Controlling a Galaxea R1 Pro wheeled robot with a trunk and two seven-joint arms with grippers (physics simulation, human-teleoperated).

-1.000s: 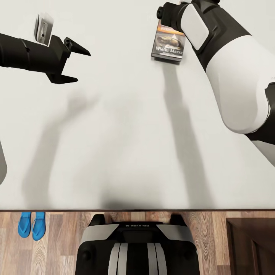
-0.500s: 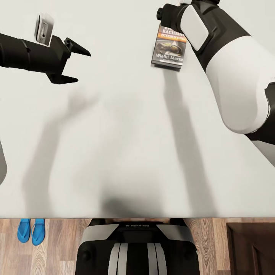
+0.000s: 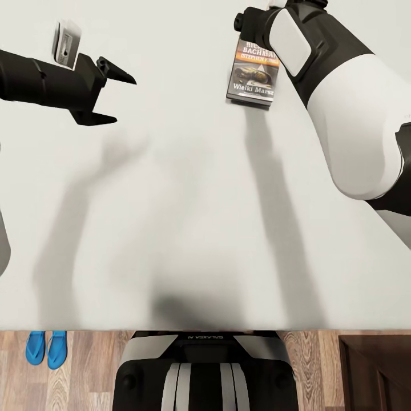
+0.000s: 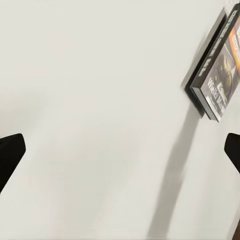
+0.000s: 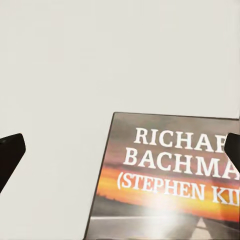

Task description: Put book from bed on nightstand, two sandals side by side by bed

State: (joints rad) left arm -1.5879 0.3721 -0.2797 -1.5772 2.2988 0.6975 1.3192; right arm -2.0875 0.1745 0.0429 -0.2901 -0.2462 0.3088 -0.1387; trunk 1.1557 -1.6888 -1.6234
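The thin dark paperback book with white lettering and an orange band (image 3: 252, 71) lies flat on my far right of the pale grey-white mattress of the bed (image 3: 188, 217); more of its title shows now than a second ago. My right gripper (image 5: 120, 150) hovers just above it, fingers spread wide, holding nothing. My left gripper (image 3: 117, 97) hangs wide open over the far left, unmoved. The two bright blue flip-flop sandals (image 3: 47, 349) lie side by side on the wood-plank floor (image 3: 91, 371), lower in view since my base rolled forward.
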